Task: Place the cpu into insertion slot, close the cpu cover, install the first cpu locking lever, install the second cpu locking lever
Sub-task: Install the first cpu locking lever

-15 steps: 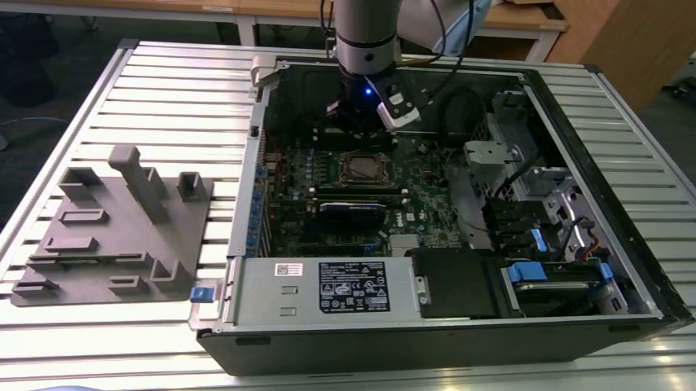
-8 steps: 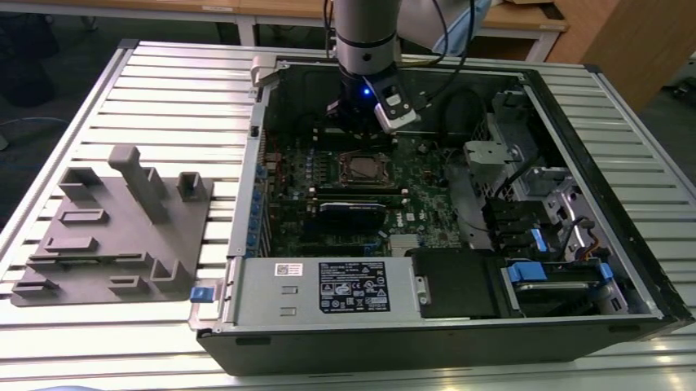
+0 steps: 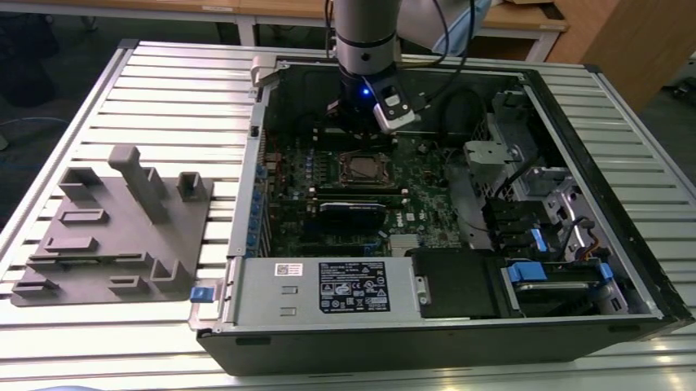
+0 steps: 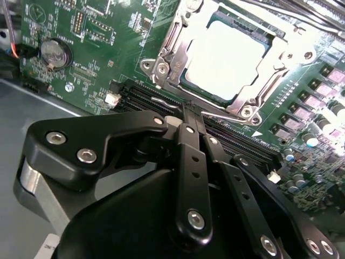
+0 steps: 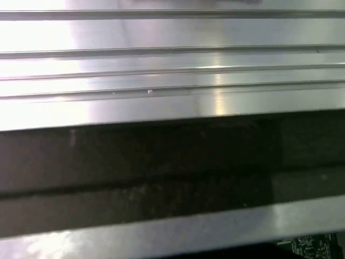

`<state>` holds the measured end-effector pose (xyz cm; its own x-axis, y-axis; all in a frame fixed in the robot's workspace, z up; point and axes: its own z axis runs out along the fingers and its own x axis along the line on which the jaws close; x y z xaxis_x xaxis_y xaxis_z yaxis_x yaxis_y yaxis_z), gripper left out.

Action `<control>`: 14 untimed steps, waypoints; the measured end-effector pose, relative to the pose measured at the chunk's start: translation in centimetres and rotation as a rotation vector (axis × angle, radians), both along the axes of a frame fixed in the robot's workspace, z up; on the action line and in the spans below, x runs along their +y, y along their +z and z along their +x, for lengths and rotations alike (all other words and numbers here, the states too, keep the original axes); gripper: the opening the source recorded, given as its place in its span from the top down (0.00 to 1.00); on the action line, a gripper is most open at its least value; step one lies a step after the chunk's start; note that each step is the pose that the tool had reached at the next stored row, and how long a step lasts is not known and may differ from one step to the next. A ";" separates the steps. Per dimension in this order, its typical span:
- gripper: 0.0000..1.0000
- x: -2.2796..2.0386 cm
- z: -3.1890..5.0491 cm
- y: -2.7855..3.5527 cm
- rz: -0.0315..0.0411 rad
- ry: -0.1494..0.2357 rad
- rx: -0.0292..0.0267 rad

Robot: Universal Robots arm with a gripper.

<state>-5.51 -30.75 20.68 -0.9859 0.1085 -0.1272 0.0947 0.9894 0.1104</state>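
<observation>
Ribbed aluminium table [image 3: 142,90] carries the whole job, its slats glaring under the room lights. Wooden desks [image 3: 522,20] stand along the far edge of the exterior view over a dark floor. Toward the exterior view's left I see a grey moulded fixture tray [image 3: 109,236]. To its right the open computer case [image 3: 435,342] lies on its side, with a silver power supply [image 3: 326,289] along its near edge. The arm [image 3: 364,32] comes down at the upper middle of that frame, and my gripper [image 3: 359,122] hangs inside the case, just beyond the insertion slot [image 3: 364,167] on the green motherboard [image 3: 326,187].

In the second wrist view the gripper [image 4: 186,108] has its black fingers [image 4: 188,145] drawn tight together, and I see nothing between them. The tips sit over the long black memory slots [image 4: 145,100]. Just beyond them the cpu [image 4: 223,59] lies flat in the socket, pale and bright, with the cpu cover [image 4: 175,54] framing its edges. A thin bright lever [image 4: 226,116] runs near the tips; I cannot tell whether they touch. A coin cell battery [image 4: 54,52] sits well apart from them.

The first wrist view shows table slats [image 5: 161,65] and a dark case wall [image 5: 161,162].
</observation>
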 end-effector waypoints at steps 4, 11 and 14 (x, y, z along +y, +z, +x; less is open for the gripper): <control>0.89 0.06 0.00 0.00 -0.0001 -0.036 0.0001; 0.89 0.12 0.00 -0.01 0.0051 -0.075 0.0002; 0.89 0.12 0.01 -0.01 0.0149 -0.076 0.0006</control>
